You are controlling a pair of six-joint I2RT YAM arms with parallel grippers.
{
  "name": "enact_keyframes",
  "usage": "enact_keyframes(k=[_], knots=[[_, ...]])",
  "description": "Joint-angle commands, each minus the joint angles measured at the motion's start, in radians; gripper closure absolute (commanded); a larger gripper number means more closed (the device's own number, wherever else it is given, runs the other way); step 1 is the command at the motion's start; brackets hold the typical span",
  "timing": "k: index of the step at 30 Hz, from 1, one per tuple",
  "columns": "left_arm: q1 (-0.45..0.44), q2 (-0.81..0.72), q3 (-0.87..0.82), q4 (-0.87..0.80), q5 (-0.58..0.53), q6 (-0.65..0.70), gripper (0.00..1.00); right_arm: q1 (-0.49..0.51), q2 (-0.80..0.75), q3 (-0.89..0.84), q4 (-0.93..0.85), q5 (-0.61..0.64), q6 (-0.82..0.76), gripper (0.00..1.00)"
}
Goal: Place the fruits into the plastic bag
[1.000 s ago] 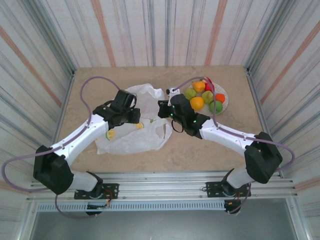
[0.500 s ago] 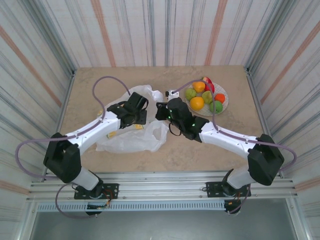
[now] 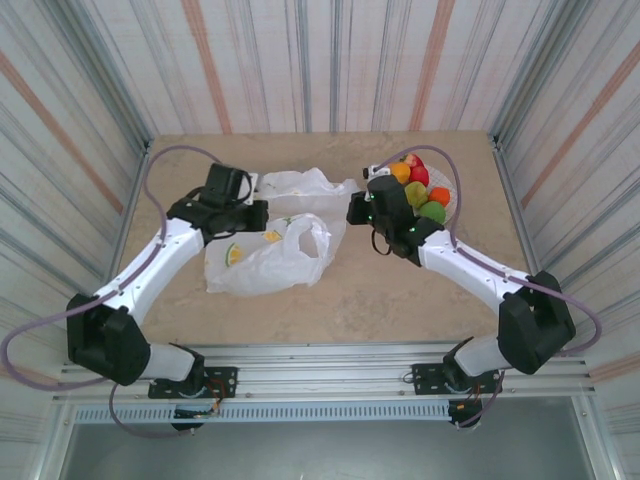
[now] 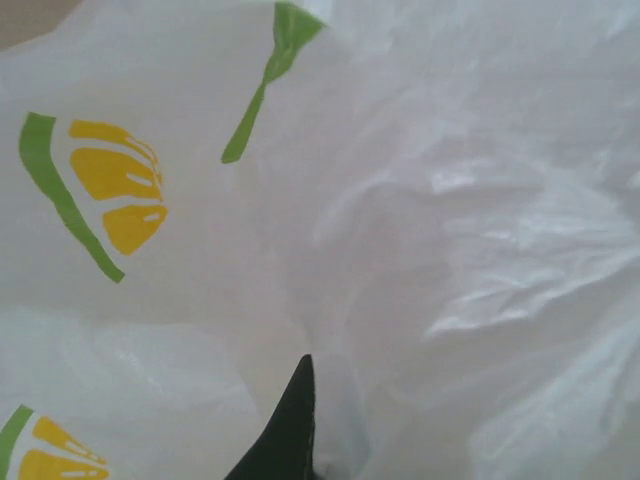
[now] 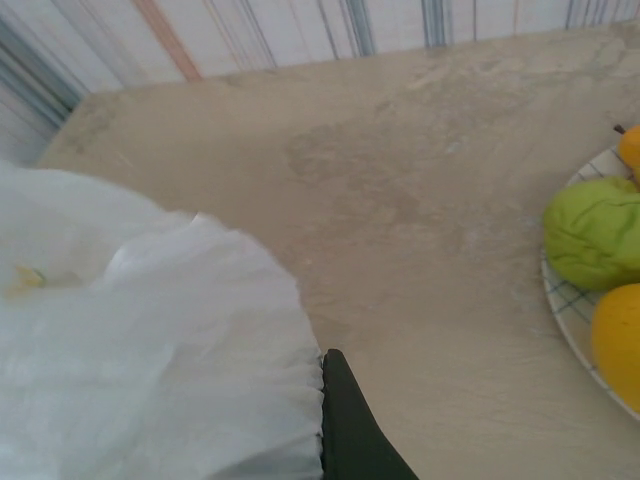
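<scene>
2 grippers: both pinched tight on film of the thin, crinkly, white translucent plastic bag (image 3: pixel 268 268); neither carried fruit.
Left gripper (image 3: pixel 257 213): jaws closed on the bag's far-left edge; in its wrist view, 1 black fingertip (image 4: pixel 290 440) sat buried in gathered film.
Right gripper (image 3: pixel 356 206): jaws closed on the bag's far-right edge, with film bunched against its black fingertip (image 5: pixel 350 440).
Bag position: lying on the beige marbled table (image 3: pixel 400 295), between the arms and left of centre; far edge loose and wavy between the 2 grippers.
Bag long axis: near-left to far-right; mouth judged to lie along the loose far edge, though how far it gaped could not be told.
Bag surface: slack and wrinkled, printed with yellow lemon slices and green leaves; likely to collapse if released.
Fruits (image 3: pixel 414 192): small, rounded, glossy toy pieces in orange, green and red, heaped on the round white grid-patterned plate (image 5: pixel 568 312); none seen in the bag.
Key relation: fruits lay just right of the bag's right-hand edge, just beyond the right gripper; right arm nearer, left arm well apart across the bag.
Step judged: opening the bag before the 1st transfer; 1 gripper would have to let go to fetch fruit.
</scene>
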Motion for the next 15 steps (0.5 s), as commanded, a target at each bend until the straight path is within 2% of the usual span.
enact_keyframes(k=[1,4,7,11,15], knots=[[0.066,-0.034,0.039,-0.045,0.223,0.072,1.00,-0.029,0.043,0.022,-0.085,-0.105,-0.096,1.00],[0.147,-0.025,0.049,-0.012,0.332,0.051,1.00,-0.075,0.100,0.075,-0.137,-0.181,-0.084,1.00],[0.158,0.015,0.097,-0.030,0.317,0.055,1.00,-0.085,0.150,0.111,-0.138,-0.259,-0.070,0.96],[0.160,0.092,0.163,-0.038,0.287,0.030,1.00,-0.087,0.224,0.202,-0.200,-0.305,-0.076,0.81],[0.160,0.189,0.248,-0.057,0.270,-0.006,1.00,-0.087,0.274,0.289,-0.289,-0.326,-0.102,0.60]])
